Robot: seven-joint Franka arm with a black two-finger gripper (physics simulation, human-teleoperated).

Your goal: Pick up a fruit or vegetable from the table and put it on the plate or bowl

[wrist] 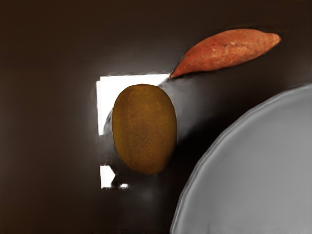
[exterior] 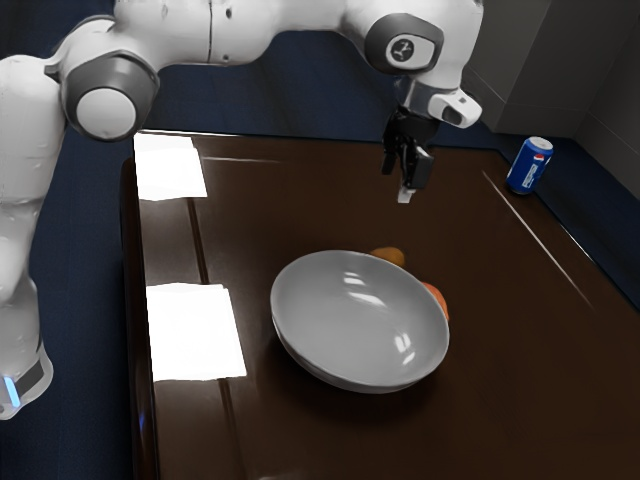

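A brown oval kiwi (wrist: 145,129) lies on the dark table directly under my hand. An orange-red sweet potato (wrist: 226,48) rests just beyond it. Both sit beside the rim of a large grey bowl (wrist: 248,165). In the exterior view the bowl (exterior: 345,300) stands mid-table, tilted toward the camera, and hides most of the kiwi (exterior: 390,256) and the sweet potato (exterior: 436,298) behind its far rim. My gripper (exterior: 405,190) hangs well above them, pointing down, open and holding nothing.
A blue soda can (exterior: 529,165) stands at the table's far right edge. Bright window reflections (exterior: 195,330) lie on the table's left side. The tabletop's left edge (exterior: 135,300) drops off toward the arm's base.
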